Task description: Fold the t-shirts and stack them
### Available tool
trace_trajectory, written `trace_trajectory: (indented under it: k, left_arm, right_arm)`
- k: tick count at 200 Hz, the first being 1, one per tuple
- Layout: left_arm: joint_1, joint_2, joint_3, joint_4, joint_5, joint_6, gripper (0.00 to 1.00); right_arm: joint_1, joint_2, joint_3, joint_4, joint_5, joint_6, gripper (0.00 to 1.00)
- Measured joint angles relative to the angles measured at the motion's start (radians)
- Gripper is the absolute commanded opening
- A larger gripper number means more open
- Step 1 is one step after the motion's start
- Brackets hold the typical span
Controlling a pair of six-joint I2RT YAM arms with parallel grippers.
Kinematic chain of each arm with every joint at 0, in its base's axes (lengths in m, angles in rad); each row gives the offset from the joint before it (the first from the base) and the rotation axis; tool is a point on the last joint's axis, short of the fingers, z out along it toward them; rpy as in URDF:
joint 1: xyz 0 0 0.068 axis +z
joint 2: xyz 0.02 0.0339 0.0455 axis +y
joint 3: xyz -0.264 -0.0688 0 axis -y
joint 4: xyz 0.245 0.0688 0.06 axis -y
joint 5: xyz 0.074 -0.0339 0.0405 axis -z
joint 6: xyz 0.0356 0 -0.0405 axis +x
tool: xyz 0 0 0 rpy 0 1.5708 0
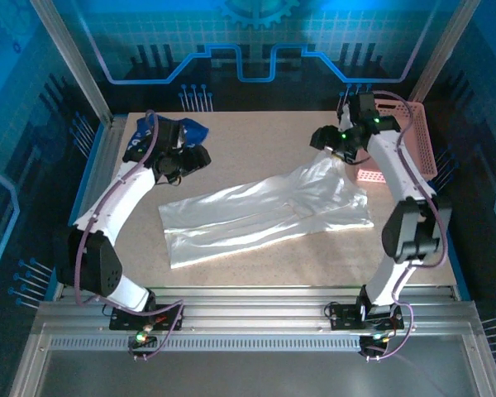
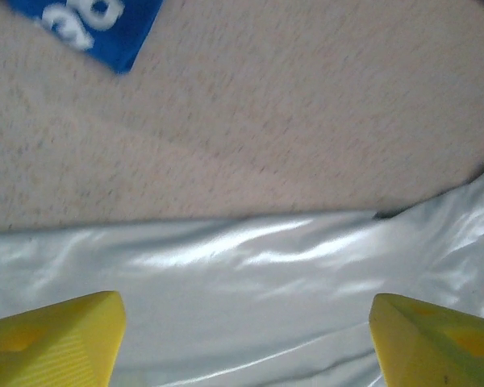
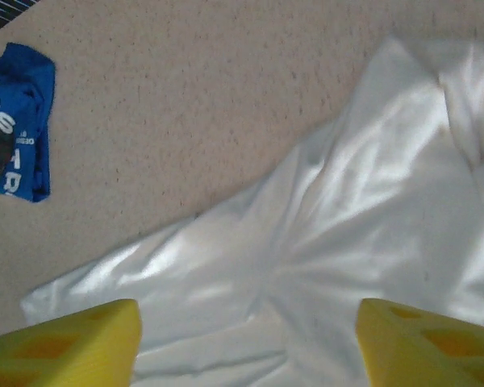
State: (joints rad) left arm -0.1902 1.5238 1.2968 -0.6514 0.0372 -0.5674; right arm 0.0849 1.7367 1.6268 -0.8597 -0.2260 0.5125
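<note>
The white t-shirt point(image 1: 264, 211) lies crumpled and stretched across the middle of the table, also seen in the left wrist view point(image 2: 250, 306) and the right wrist view point(image 3: 331, 266). The blue t-shirt point(image 1: 192, 130) sits bunched at the back left, partly behind my left arm; its lettered corner point(image 2: 89, 24) and bundle point(image 3: 16, 121) show in the wrist views. My left gripper point(image 1: 200, 157) hovers open over the white shirt's far left edge, holding nothing. My right gripper point(image 1: 324, 141) hangs open above the shirt's far right end, empty too.
A pink lattice basket point(image 1: 417, 136) stands at the back right, just behind my right arm. Bare beige tabletop point(image 1: 256, 141) spreads between the two grippers. Metal rails run along the table's near edge.
</note>
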Motion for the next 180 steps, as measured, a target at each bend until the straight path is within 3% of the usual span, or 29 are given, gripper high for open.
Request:
trace_trajectory:
  k: [16,44,84,129,149,180]
  left_arm:
    - [0.000,0.022,-0.076,-0.002,0.026,-0.006,0.69]
    - [0.012,0.109,-0.187,0.026,0.100,-0.057,0.43]
    - [0.025,0.251,-0.206,0.039,0.116,-0.108,0.32]
    - [0.031,0.295,-0.195,0.017,0.106,-0.113,0.30]
    - [0.031,0.280,-0.216,0.025,0.099,-0.115,0.30]
    - [0.032,0.225,-0.281,0.027,0.091,-0.129,0.31]
  right_arm:
    - [0.005,-0.036,-0.127,-0.002,-0.003,0.028,0.54]
    - [0.039,0.016,-0.305,-0.014,0.015,0.085,0.36]
    - [0.089,0.128,-0.340,-0.002,0.081,0.155,0.24]
    - [0.122,0.282,-0.217,-0.036,0.132,0.217,0.29]
    - [0.140,0.367,-0.082,-0.060,0.151,0.230,0.35]
    - [0.155,0.540,0.207,-0.117,0.163,0.229,0.36]
